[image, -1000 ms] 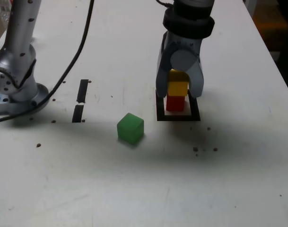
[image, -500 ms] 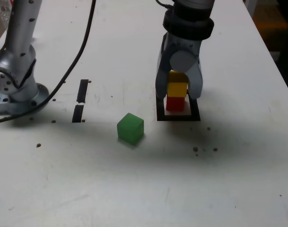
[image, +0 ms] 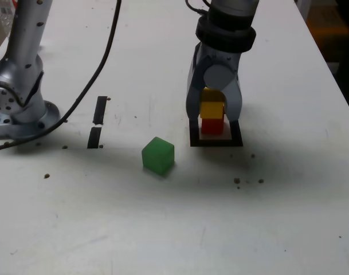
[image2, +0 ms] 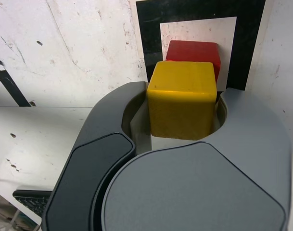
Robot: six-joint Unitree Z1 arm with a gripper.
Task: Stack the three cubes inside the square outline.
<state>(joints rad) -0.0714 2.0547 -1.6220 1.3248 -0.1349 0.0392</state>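
Note:
My gripper hangs over the square outline and is shut on the yellow cube. That cube is directly above the red cube, which stands inside the outline; I cannot tell whether the two touch. In the wrist view the yellow cube fills the gap between the gripper jaws. It hides most of the red cube, which lies on the white centre of the outline. The green cube sits alone on the table, to the exterior view's left of the outline and nearer the camera.
The arm's base stands at the exterior view's left, with a black cable trailing from it. Two short black tape strips lie between the base and the green cube. Small dark specks dot the white table.
The gripper, with the yellow cube in it, has shifted slightly toward the exterior view's left. The red and green cubes have stayed put.

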